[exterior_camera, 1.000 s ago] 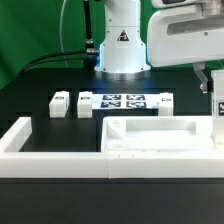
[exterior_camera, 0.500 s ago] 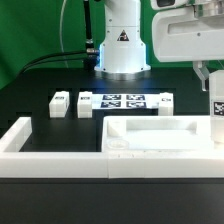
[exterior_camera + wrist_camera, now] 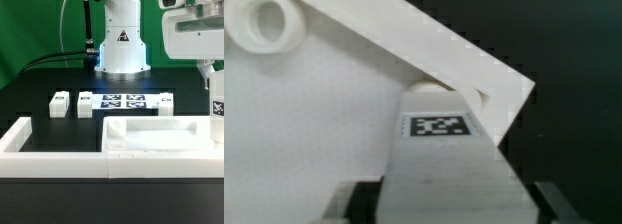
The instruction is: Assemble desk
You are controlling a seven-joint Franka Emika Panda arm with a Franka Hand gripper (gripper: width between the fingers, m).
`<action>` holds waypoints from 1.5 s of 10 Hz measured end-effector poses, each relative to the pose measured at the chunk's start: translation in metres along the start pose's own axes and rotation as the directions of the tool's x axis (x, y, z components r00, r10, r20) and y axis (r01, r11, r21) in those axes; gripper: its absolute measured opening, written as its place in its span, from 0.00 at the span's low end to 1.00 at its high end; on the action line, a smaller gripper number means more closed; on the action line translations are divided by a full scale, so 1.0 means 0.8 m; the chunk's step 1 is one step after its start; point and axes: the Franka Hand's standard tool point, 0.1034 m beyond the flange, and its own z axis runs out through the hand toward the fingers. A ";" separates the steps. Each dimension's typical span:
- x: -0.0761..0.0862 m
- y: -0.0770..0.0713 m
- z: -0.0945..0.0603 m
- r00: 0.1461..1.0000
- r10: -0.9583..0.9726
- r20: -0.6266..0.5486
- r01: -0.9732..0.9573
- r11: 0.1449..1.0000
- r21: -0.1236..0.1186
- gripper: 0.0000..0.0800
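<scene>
Still at the exterior view's right, the end effector [image 3: 446,208] pinches a leg post [image 3: 439,150] upright, directly above the tabletop's [image 3: 150,133] corner on that side, probably hiding its socket.

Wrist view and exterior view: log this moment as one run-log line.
fingers: shut on leg post | place: at tabletop corner | spare leg: beside marker board

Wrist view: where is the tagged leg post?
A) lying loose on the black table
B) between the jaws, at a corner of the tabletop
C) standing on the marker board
B: the leg post sits between the two dark jaws, with its far end at the rimmed corner of the tabletop.
</scene>
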 end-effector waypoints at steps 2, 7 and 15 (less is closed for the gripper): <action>-0.001 0.000 0.001 0.979 0.203 0.013 -0.203 0.979 0.013 0.36; -0.003 -0.003 0.003 0.786 0.614 0.067 -0.617 0.786 0.029 0.36; -0.002 -0.003 0.006 0.968 0.246 0.051 -0.248 0.968 0.044 0.81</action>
